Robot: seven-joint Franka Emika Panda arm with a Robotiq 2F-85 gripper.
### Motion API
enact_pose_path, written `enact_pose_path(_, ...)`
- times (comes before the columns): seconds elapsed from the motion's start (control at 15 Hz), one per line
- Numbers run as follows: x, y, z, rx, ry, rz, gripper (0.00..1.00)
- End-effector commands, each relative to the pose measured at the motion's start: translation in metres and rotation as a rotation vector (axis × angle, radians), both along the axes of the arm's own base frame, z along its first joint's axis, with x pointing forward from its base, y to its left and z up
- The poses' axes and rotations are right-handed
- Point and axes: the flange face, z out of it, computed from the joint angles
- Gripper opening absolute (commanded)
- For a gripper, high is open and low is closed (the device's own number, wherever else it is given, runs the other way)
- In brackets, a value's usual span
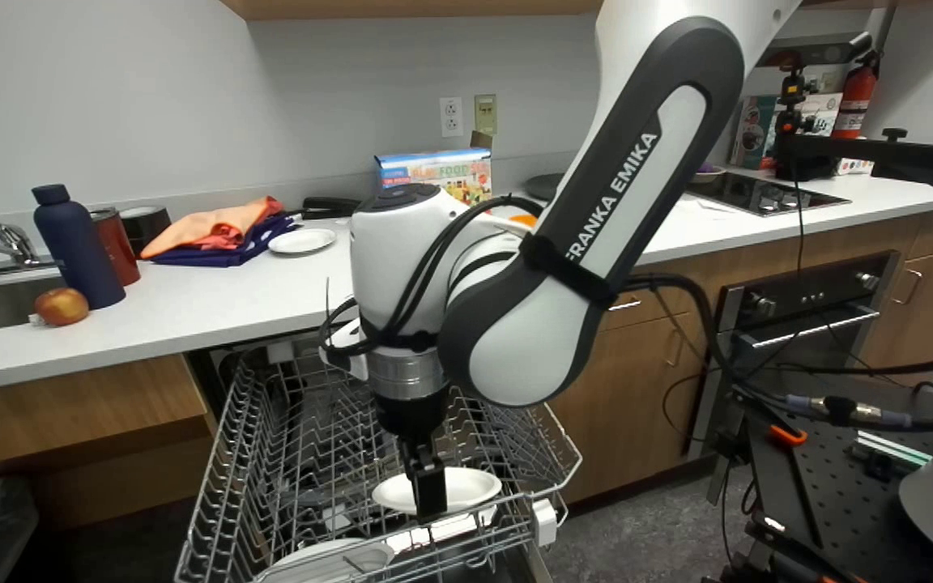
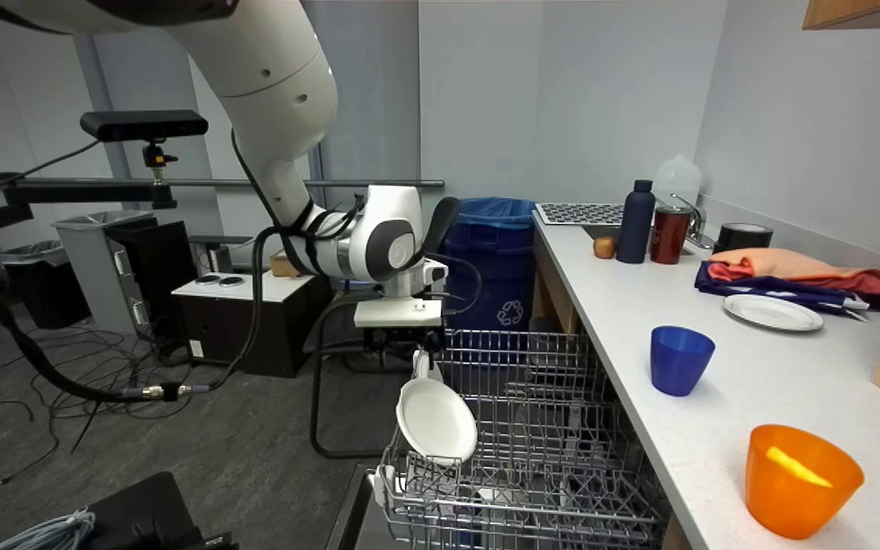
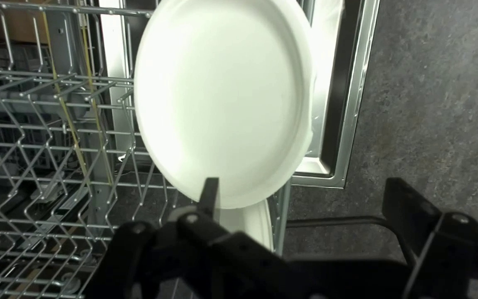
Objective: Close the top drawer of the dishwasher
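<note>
The top drawer, a wide wire rack, is pulled out of the dishwasher below the counter. The rack also shows in an exterior view and at the left of the wrist view. The dishwasher's open door shows below the rack. A white plate leans near the rack's front edge and fills the upper middle of the wrist view. A second white plate is partly hidden behind it. My gripper is open and points down at the front rail, one finger inside, one outside.
The counter runs above the rack's rear. On it are a blue cup, an orange cup, a dark bottle and cloths. Wooden cabinets flank the dishwasher. A dark oven is further along.
</note>
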Motion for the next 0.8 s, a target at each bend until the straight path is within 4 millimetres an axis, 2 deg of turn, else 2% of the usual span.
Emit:
enact_pose_path(0.0, 0.002, 0.0, -0.011, -0.028, -0.059, -0.038, 1.0)
enact_pose_path(0.2, -0.003, -0.001, -0.018, -0.031, -0.058, -0.053, 1.0)
enact_pose_path(0.6, 0.0, 0.046, -0.011, 0.062, -0.018, 0.021, 1.0)
enact_pose_path(0.73, -0.002, 0.056, -0.013, 0.063, -0.016, 0.029, 1.0)
